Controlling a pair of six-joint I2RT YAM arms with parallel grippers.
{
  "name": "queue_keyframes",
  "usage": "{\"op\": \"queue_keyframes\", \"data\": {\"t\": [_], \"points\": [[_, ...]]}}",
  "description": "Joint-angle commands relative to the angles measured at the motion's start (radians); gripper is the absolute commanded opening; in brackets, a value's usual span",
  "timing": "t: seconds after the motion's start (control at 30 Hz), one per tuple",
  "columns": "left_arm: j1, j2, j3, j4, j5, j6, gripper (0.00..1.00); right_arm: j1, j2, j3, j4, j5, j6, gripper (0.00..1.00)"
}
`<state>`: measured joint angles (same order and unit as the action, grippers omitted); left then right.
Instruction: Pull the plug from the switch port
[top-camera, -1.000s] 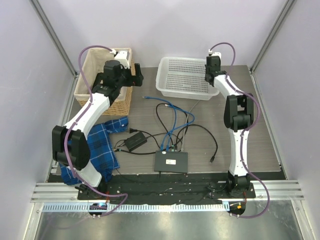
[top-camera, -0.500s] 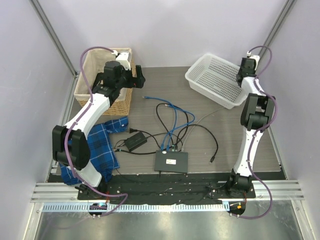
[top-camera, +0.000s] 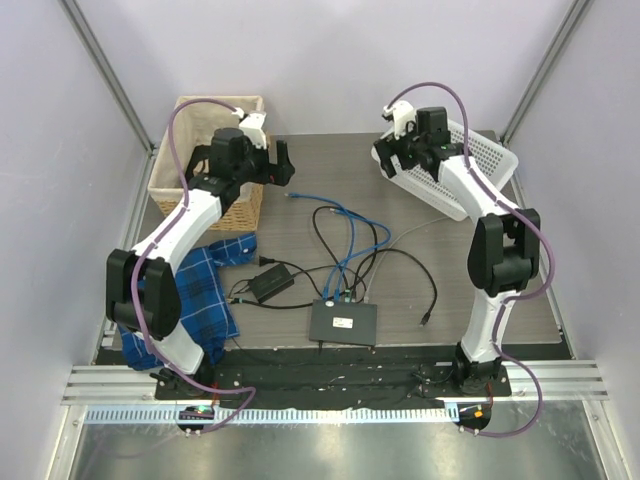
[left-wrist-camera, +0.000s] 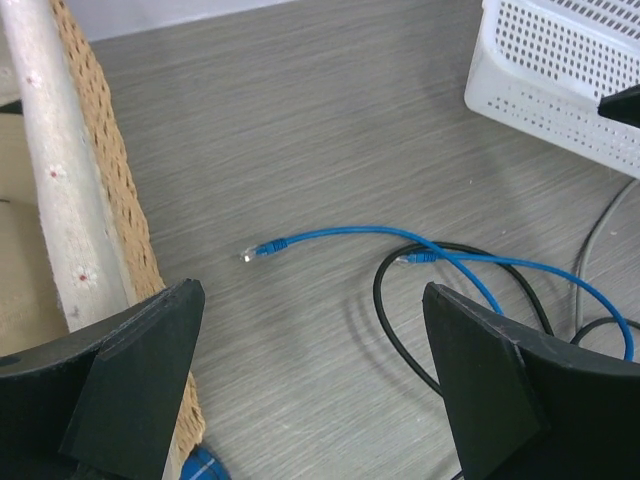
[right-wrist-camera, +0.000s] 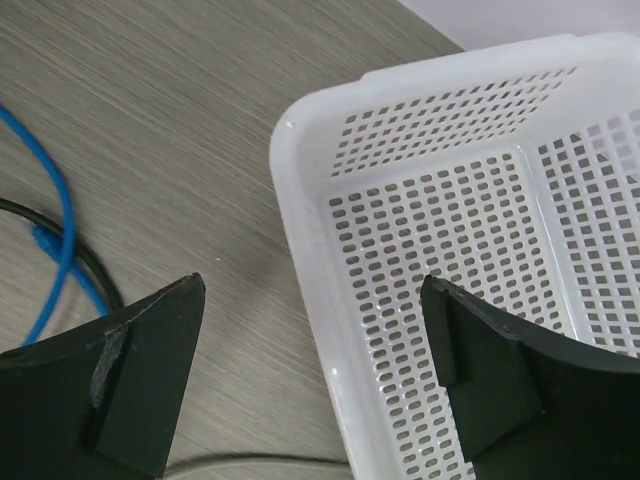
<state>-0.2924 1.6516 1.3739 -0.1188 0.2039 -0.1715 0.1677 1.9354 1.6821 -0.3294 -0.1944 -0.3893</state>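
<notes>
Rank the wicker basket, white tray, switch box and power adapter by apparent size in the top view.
1. Tied: the wicker basket and white tray look too alike to split, and the arms hide part of each.
2. Then the switch box.
3. Smallest, the power adapter.

The left arm (top-camera: 185, 220) and right arm (top-camera: 470, 185) both reach forward, elbows bent — jaws on each spread wide.

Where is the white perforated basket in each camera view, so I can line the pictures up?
Top external: the white basket sits in the upper right of the picture.
Left wrist: only its corner shows, at top right.
Right wrist: it fills the right half, rim corner near top centre.
Shared landmark: the blue cabling, left of the basket in every view.
</notes>
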Motion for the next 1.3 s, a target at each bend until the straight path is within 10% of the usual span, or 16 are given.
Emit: {"op": "queue_keyframes", "data": {"t": [0.0, 0.27, 0.6, 0.9, 1.27], "points": [[-0.002, -0.041, -0.024, 0.008, 0.025, 0.015, 0.96, -0.045, 0.069, 0.016, -0.055, 0.107, -0.089, 0.97], [-0.002, -0.056, -0.061, 0.031, 0.017, 0.024, 0.97, -0.045, 0.186, 0.080, -0.083, 0.277, -0.137, 0.93], [-0.002, -0.064, -0.068, 0.021, 0.020, 0.021, 0.96, -0.119, 0.303, 0.309, -0.065, 0.464, 0.220, 0.63], [-0.016, -0.073, -0.067, -0.047, 0.090, 0.065, 0.96, -0.114, 0.346, 0.467, -0.033, 0.432, 0.285, 0.79], [-0.152, -0.127, -0.257, -0.136, 0.270, 0.446, 0.89, 0.027, -0.295, -0.264, 0.076, -0.124, 0.162, 0.93]]}}
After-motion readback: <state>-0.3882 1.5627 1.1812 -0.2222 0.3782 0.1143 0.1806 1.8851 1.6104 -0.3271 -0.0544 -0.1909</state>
